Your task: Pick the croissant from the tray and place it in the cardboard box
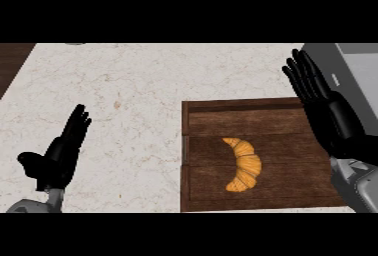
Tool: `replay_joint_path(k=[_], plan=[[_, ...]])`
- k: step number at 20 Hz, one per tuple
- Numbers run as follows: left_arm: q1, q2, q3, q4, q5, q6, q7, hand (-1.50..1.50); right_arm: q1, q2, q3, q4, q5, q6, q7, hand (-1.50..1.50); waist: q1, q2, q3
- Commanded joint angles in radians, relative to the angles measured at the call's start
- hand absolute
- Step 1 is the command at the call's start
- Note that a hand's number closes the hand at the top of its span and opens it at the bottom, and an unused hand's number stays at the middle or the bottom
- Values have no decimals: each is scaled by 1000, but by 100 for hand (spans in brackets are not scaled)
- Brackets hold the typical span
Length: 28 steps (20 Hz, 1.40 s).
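A golden croissant lies alone on a dark wooden tray on the marble counter, no writing legible anywhere, as the right hand hangs with fingers straight by the tray's far right corner and the left hand rests open, well apart.
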Motion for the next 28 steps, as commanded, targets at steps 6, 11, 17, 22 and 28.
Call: replay_joint_path(k=[6, 11, 17, 22, 28], plan=[[-91, 61, -106, -60, -116, -83, -3, 0, 249, 126, 112, 105, 194, -435, 218, -150, -81, -12, -35], [-100, 47, -125, -63, -104, -93, 36, 0, 304, -108, 208, 255, 545, -507, 184, -150, -97, -7, -46], [-121, 38, -151, -66, -116, -104, 64, 0, 332, -207, 323, 185, 866, -622, 382, -150, -79, -25, -48], [-131, 32, -172, -84, -132, -96, 98, 0, 327, -250, 361, 60, 996, -514, 628, -150, -73, -33, -51], [-150, 39, -159, -84, -126, -111, 105, 0, 316, -211, 443, -179, 1046, -291, 948, -150, -48, -27, -46]])
